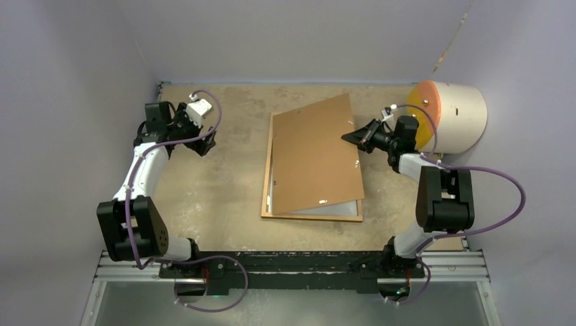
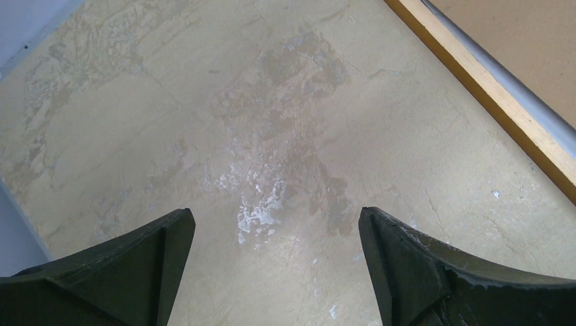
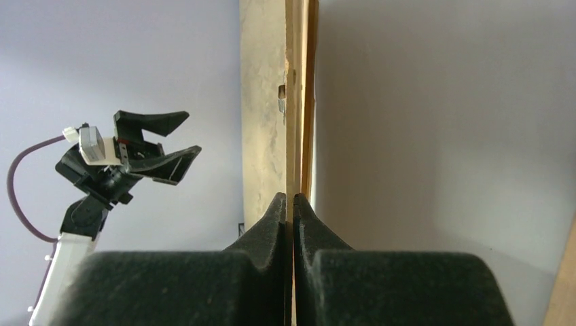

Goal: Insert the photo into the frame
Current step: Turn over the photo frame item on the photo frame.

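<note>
Right arm: base at bottom right of the top view, elbow folded at right. The forearm reaches up and left toward centre, and the wrist is rolled so the fingers point left. right gripper is clenched on the right edge of the backing board. In the wrist view the tips pinch the thin board edge-on with no gap.

Left arm: elbow at lower left, forearm running up to the upper left. left gripper is released, with fingers spread wide over bare table and nothing between them.

frame lies flat at centre, well apart from the left claw; its rail only clips the upper right of the left wrist view. The board sits skewed over it, far corner poking past the top rail.

photo: a broad white sheet shows inside the frame, under the board and below-left of the right claw. It reads as the plain back, but I can't tell for sure.

Cream cylinder sits at upper right, behind the right wrist.
</note>
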